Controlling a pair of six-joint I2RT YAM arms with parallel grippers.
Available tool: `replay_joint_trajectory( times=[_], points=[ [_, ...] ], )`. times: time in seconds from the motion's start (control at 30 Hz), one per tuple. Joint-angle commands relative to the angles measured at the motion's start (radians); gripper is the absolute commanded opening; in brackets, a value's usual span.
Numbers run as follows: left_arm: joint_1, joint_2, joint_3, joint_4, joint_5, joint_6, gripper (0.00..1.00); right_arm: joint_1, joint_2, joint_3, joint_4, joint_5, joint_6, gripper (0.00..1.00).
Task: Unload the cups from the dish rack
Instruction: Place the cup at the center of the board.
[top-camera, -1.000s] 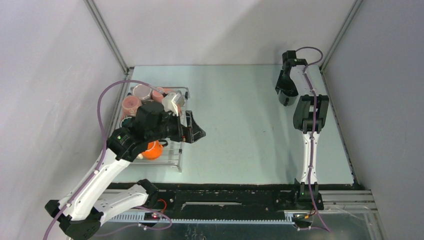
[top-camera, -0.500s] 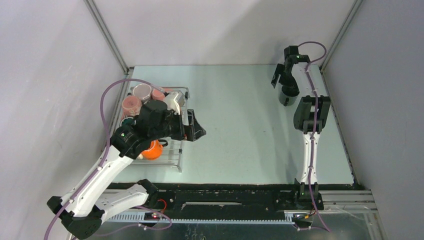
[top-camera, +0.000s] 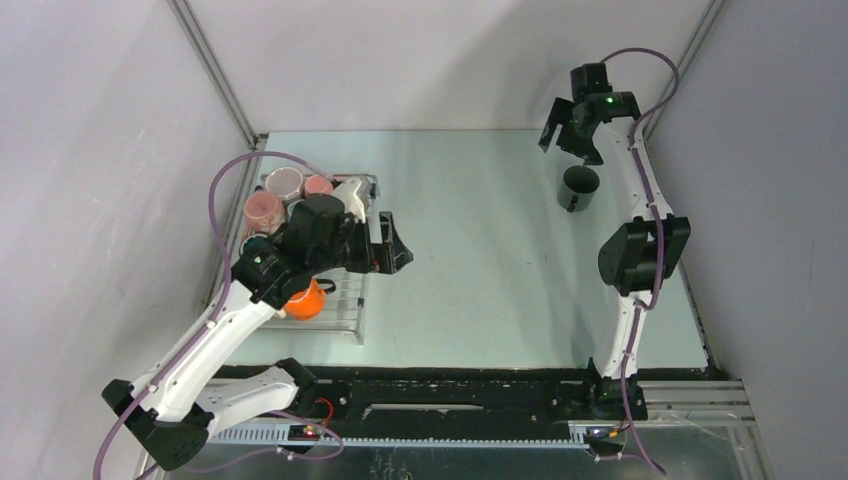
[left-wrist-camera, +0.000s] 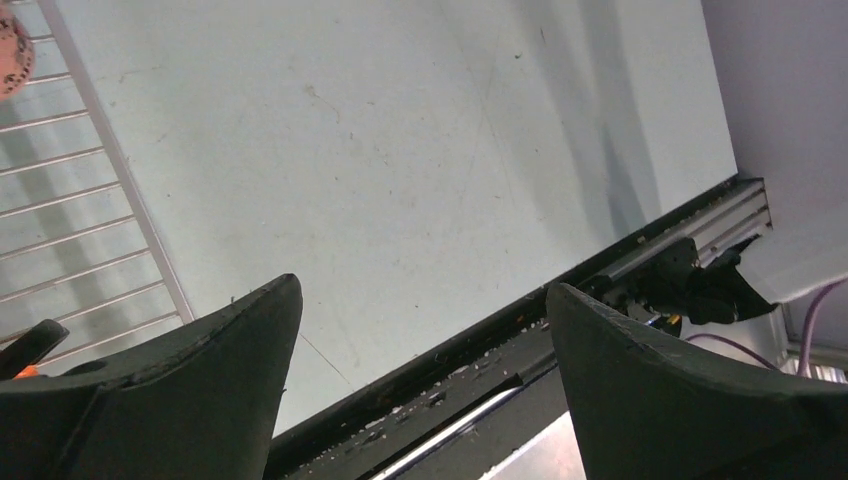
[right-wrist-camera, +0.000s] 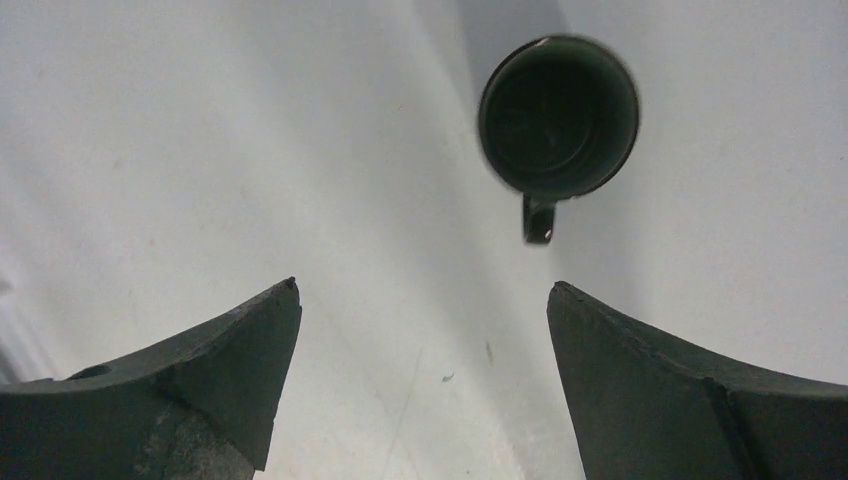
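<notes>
Two arms, two grippers, both empty. One dark green cup (top-camera: 579, 187) stands upright on the table (top-camera: 480, 230), far right, well apart from the dish rack (top-camera: 343, 312). In the right wrist view its mouth faces up and its handle points toward the camera. Right gripper (top-camera: 570, 140) hovers above and just behind the cup, fingers spread wide, not touching it.

One silver wire dish rack on the left side of the table. At least five cups countable in it from above:
- lilac-white cup (top-camera: 284, 181)
- small pink cup (top-camera: 318, 185)
- brownish-pink cup (top-camera: 263, 207)
- orange cup (top-camera: 305, 300)
- dark teal cup

The left arm covers the middle of the rack, so cannot tell how many more.

Left gripper (top-camera: 390, 245) is over the rack's right rim, fingers spread wide, nothing between them. The left wrist view shows one speckled pink cup (left-wrist-camera: 10, 50) at its corner.
</notes>
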Motion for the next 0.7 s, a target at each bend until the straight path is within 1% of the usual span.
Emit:
replay_joint_trajectory(
  times=[0.0, 0.27, 0.4, 0.67],
  points=[
    [0.014, 0.004, 0.090, 0.031, -0.074, 0.001, 1.00, 0.087, -0.126, -0.093, 0.002, 0.032, 0.025, 1.00],
    [0.044, 0.004, 0.071, 0.026, -0.171, -0.031, 1.00, 0.227, -0.354, -0.348, 0.104, 0.010, 0.051, 1.00],
    [0.063, 0.002, 0.050, 0.025, -0.237, -0.060, 1.00, 0.312, -0.422, -0.404, 0.115, 0.019, 0.058, 1.00],
    [0.091, 0.022, 0.024, 0.001, -0.361, -0.108, 1.00, 0.435, -0.517, -0.519, 0.180, -0.023, 0.066, 1.00]
  ],
)
